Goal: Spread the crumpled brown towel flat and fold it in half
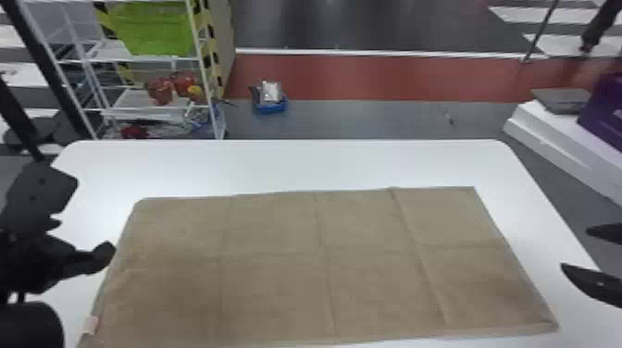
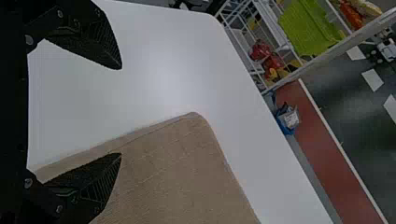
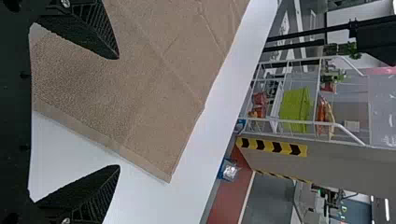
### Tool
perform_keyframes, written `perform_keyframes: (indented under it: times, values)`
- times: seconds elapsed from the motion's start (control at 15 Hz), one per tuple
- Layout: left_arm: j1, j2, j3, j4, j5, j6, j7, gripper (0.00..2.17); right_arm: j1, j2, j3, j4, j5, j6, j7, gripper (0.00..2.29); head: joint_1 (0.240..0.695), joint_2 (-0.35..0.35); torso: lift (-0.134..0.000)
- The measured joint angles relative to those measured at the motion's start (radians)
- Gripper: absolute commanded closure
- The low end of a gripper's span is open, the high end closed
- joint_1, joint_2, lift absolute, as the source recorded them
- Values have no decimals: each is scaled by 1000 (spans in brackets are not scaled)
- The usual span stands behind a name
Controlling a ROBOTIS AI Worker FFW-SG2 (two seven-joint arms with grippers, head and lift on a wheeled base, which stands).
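The brown towel (image 1: 296,259) lies spread flat on the white table, a broad rectangle with crossing crease lines and a small pale tag at its near left corner. At the left edge of the head view is my left gripper (image 1: 88,226), beside the towel's left edge. In the left wrist view my left gripper (image 2: 121,112) stands open, the towel (image 2: 177,177) under one finger. My right gripper (image 1: 590,250) is at the right, off the towel's right edge. The right wrist view has my right gripper (image 3: 119,112) open, with nothing held, above the towel's edge (image 3: 126,154).
The white table (image 1: 296,162) has a bare strip beyond the towel. Behind it at the left stands a white wire rack (image 1: 208,92) with a green basket (image 1: 152,30). A blue box (image 1: 270,104) sits on the floor, and a white stand (image 1: 555,139) is at the right.
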Motion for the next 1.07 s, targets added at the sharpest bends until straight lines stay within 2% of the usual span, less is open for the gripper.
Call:
perform_keyframes:
  times: [0.2,0.33,0.4,0.6,0.8,0.93,1.07]
  values:
    - [-167,1,5,157,17,-71,14,397,-7,9,-8,37,-19,-14,0,36,695,-22,-134]
    - [-229,1,4,246,11,-120,16,643,-7,11,-9,49,-21,-26,0,36,695,-24,-134]
    - [-246,2,2,287,4,-148,5,643,-8,11,-8,52,-21,-32,0,36,695,-26,-134]
    - [-285,5,10,386,-1,-218,-66,643,-12,8,-5,57,-21,-43,0,33,695,-37,-134]
    - [-348,7,55,504,5,-433,-152,640,-14,3,-1,73,-21,-59,0,33,695,-55,-134]
    - [-394,11,73,583,-16,-576,-224,637,-16,-1,7,90,-19,-78,0,33,695,-69,-134]
    - [-439,18,76,655,-59,-655,-279,637,-25,-4,17,107,-13,-89,0,33,695,-75,-134]
